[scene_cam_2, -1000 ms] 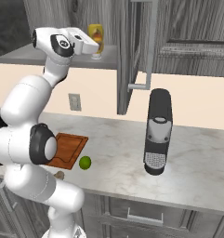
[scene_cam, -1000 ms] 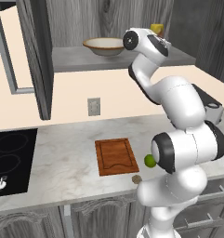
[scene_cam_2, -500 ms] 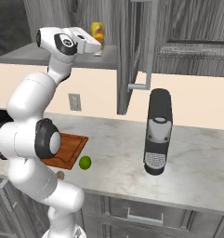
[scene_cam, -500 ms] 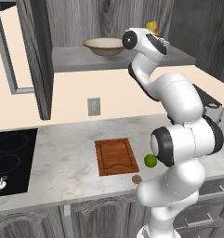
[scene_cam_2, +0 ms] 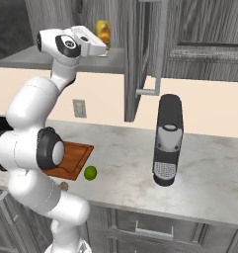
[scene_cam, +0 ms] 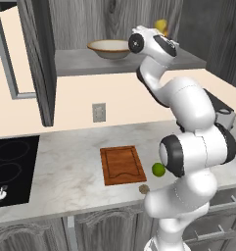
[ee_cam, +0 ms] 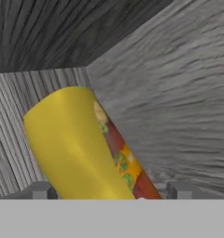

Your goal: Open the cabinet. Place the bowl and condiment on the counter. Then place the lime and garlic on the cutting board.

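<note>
the dark grey wood-grain upper wall cabinet (scene_cam: 38, 63) stands open. on its shelf sits the wide shallow cream bowl with a brown rim (scene_cam: 109, 48), and deeper in, toward the right, the small yellow cylindrical condiment bottle (ee_cam: 81, 148) with a printed label.

the two-finger gripper (ee_cam: 112, 191) is at the bottle. in the hand view its two small dark fingertips (ee_cam: 39, 190) stand one on each side of the bottle's lower body, wide apart. whether the pads are touching the wall of the bottle cannot be told, so no grip is confirmed.

handling judgement: the bottle looks light, rigid and smooth, likely slippery on its glossy side. being taller than wide, it may tip if pushed off centre. best taken across the mid-body, squarely, with both pads flat.

on the light marbled stone counter (scene_cam: 65, 176) lie the reddish-brown grooved wooden cutting board (scene_cam: 122, 164), bare, with the small glossy green lime (scene_cam: 158, 169) just beside it and the brownish-grey garlic lump (scene_cam: 144, 188) near the counter's front edge.

views compared: the left base view gives the bowl, the garlic and a black glass cooktop (scene_cam: 11, 169); the right base view gives a black coffee machine (scene_cam_2: 167, 141) and the bottle's top past the hand; the hand view gives the fingertips' placement and the label.
</note>
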Robot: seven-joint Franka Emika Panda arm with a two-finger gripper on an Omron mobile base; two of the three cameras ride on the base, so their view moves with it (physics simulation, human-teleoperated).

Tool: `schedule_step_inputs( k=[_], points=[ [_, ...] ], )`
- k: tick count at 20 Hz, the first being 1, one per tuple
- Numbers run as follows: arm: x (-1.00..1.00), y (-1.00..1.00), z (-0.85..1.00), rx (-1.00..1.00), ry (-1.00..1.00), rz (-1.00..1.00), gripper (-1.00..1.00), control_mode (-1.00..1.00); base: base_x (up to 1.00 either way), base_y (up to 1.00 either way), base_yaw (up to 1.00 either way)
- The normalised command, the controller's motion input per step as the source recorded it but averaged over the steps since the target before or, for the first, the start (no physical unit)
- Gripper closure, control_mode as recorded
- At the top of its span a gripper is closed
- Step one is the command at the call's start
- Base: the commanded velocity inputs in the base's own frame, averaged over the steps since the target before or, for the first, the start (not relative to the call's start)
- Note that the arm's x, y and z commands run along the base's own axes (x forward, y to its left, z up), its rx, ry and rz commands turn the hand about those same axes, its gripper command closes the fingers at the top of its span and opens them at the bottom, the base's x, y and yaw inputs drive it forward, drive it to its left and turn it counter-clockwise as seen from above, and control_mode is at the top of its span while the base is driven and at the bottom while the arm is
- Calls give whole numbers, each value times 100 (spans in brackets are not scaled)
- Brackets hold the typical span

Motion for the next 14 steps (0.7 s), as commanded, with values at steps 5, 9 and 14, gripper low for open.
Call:
schedule_step_inputs(
  k=[5,9,14],
  points=[
    [-85,0,21,0,-28,-2,100,-100,0,0,0],
    [-100,8,25,0,-33,-8,100,-100,0,0,0],
    [-100,22,11,0,-31,-11,100,-100,0,0,0]
  ],
)
